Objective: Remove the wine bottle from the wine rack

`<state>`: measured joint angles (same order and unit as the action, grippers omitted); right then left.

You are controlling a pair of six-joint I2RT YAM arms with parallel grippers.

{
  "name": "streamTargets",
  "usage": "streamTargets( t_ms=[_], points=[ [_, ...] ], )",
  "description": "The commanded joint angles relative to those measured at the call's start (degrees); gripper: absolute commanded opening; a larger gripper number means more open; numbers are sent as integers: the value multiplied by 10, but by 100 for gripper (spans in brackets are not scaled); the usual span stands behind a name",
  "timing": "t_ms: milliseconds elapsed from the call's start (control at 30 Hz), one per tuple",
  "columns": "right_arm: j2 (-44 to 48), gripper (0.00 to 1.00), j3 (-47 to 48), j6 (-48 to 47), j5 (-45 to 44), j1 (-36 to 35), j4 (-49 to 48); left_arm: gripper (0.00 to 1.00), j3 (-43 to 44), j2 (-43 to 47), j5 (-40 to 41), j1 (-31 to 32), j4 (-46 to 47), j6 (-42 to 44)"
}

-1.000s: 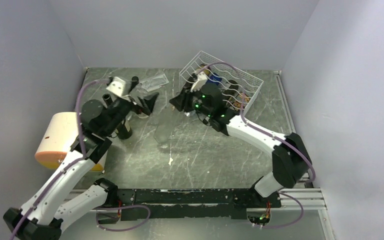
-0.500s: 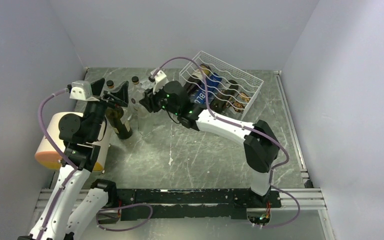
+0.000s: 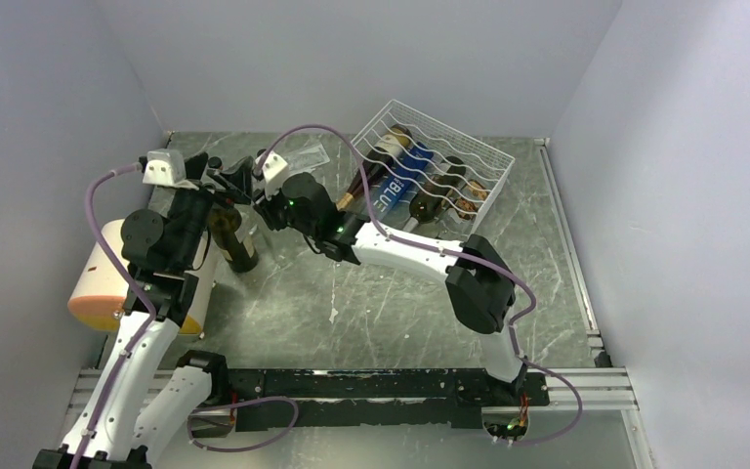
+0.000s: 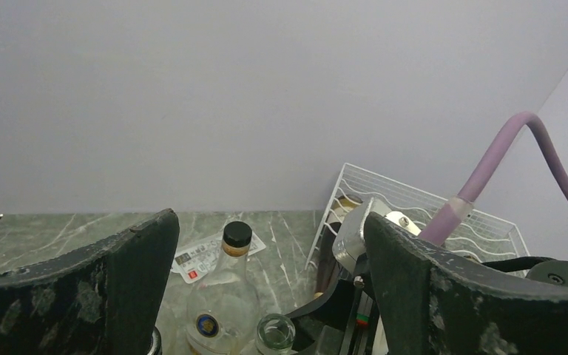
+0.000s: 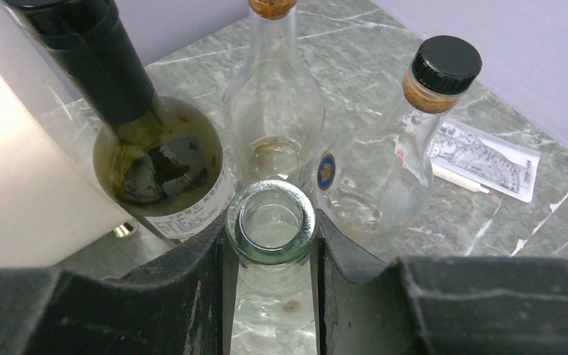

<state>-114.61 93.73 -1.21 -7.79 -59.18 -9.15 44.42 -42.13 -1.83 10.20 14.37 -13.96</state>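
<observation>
My right gripper [image 5: 271,255] is shut on the neck of a clear glass wine bottle [image 5: 271,222], whose open mouth faces up between the fingers. In the top view this gripper [image 3: 260,198] is left of the white wire wine rack [image 3: 494,182] and well clear of it. The rack holds a blue-labelled bottle [image 3: 396,186] and a dark bottle [image 3: 437,192]. My left gripper [image 4: 266,281] hangs open above the standing bottles with nothing between its fingers [image 4: 111,277]. The held bottle's mouth [image 4: 276,333] shows below it.
Beside the held bottle stand a dark wine bottle [image 5: 155,163], a clear bottle with a cork-ringed neck [image 5: 274,111] and a round clear bottle with a black cap [image 5: 384,170]. A cream cylinder [image 3: 107,274] lies at the left. A paper card [image 5: 484,159] lies behind.
My right gripper has swung left from the rack to the standing bottles, carrying the clear bottle. My left gripper has pulled back left and now hangs over the dark bottle.
</observation>
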Motion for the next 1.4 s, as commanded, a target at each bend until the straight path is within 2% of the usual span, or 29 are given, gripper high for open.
streamTargets(
  t_ms=[0, 267, 400, 500, 700, 867, 1033, 1267, 1367],
  points=[
    [-7, 1, 14, -7, -30, -2, -21, 98, 22, -1, -18, -9, 3, 2],
    [-2, 46, 41, 8, -57, -6, 24, 97, 29, 3, -11, -16, -7, 16],
    [14, 60, 56, 9, -66, -7, 61, 97, 22, 13, 0, -19, -2, 25],
    [43, 66, 43, 12, -62, -6, 70, 97, 21, 13, 0, -21, 0, 27],
    [130, 70, -15, 17, -44, -6, 89, 96, 26, 1, -19, -27, -2, 28],
    [254, 75, -135, 22, -68, -6, 100, 96, 28, -1, -41, -27, 1, 29],
    [353, 79, -269, 41, -145, -5, 149, 97, 26, -5, -85, -27, 15, 27],
    [412, 83, -336, 100, -220, 4, 258, 97, 23, -23, -158, -27, 43, 16],
    [405, 85, -330, 137, -199, 30, 303, 96, 12, -48, -228, -26, 88, 19]
  ],
)
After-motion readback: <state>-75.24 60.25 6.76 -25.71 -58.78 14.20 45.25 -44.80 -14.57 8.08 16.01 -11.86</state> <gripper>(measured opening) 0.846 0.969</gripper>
